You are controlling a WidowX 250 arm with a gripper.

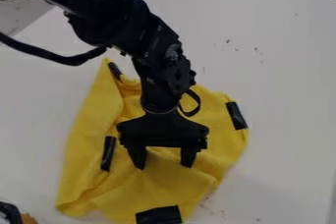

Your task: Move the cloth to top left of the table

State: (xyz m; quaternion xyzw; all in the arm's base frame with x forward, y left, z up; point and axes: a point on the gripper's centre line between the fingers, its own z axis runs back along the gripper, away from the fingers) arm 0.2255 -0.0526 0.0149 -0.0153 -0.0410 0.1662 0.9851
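I see soft, diffuse light on white tabletop (282, 70); faint shadow beside yellow cloth (164, 183); black arm (108, 14) swallows detail.

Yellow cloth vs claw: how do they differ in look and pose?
Color: cloth is yellow, claw is black.
Pose: cloth lies spread and creased on the table; claw points down at it, fingers apart.
Build: cloth looks soft with an uneven outline, claw looks rigid with straight edges.
Shared: some black, since the cloth carries black strips.
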